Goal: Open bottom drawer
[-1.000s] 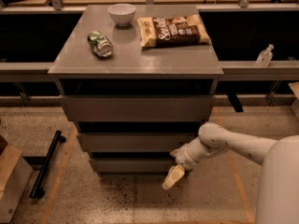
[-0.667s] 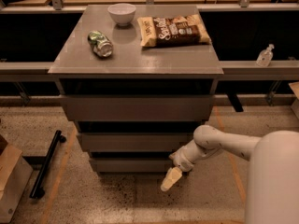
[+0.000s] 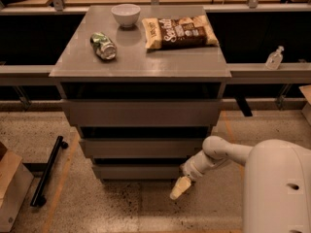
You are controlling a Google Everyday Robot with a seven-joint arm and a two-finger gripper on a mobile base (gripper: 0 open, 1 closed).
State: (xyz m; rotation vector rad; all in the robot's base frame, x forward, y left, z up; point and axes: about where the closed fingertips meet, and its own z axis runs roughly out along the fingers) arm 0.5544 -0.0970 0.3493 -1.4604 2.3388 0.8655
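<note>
The gripper [image 3: 179, 188] hangs below-right of the slim, handleless grey bottom drawer [image 3: 138, 171].

We count three grey drawer fronts: the top drawer front [image 3: 141, 113], the middle drawer front [image 3: 141, 148] and the bottom drawer [image 3: 138, 171]. We also count one bowl [image 3: 126, 14], one crushed can [image 3: 103, 46], one snack bag [image 3: 179, 32], one bottle [image 3: 274, 58] and one gripper [image 3: 179, 189], low by the bottom drawer's right end.

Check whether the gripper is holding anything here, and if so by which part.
Nothing looks held. The gripper hangs by the right end of the bottom drawer, its tip below the front panel's lower edge, not on it.
</note>
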